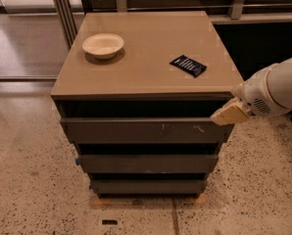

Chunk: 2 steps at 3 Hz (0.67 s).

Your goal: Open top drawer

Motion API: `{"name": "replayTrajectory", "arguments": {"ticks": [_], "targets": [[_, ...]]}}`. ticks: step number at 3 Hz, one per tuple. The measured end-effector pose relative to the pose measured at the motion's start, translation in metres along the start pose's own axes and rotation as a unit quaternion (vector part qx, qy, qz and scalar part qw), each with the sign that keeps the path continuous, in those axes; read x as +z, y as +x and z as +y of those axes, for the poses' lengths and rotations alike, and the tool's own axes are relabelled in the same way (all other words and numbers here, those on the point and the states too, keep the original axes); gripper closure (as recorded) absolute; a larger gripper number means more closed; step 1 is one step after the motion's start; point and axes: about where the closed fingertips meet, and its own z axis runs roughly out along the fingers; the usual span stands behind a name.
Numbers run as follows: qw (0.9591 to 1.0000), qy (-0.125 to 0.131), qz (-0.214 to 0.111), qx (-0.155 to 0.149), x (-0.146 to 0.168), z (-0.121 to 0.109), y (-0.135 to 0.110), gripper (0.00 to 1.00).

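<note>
Though I cannot tell its opening, my cream pincer sits at the right corner of the dark grey-brown top drawer.

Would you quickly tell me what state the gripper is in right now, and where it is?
Gripper: whether it is open or closed cannot be told; it is at the upper right corner of the top drawer front.

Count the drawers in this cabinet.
3, stacked: the top drawer, the middle drawer under it, the bottom drawer lowest. The gripper is at the top drawer's right end.
</note>
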Motion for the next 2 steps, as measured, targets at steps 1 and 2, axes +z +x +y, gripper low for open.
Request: {"name": "replayTrajectory", "arguments": {"ticks": [1,2], "targets": [[1.0,0.0,0.0,0.0,0.0,0.0,0.0,0.63],[1.0,0.001,0.0,0.0,-0.0004,0.0002,-0.0002,0.87]]}}
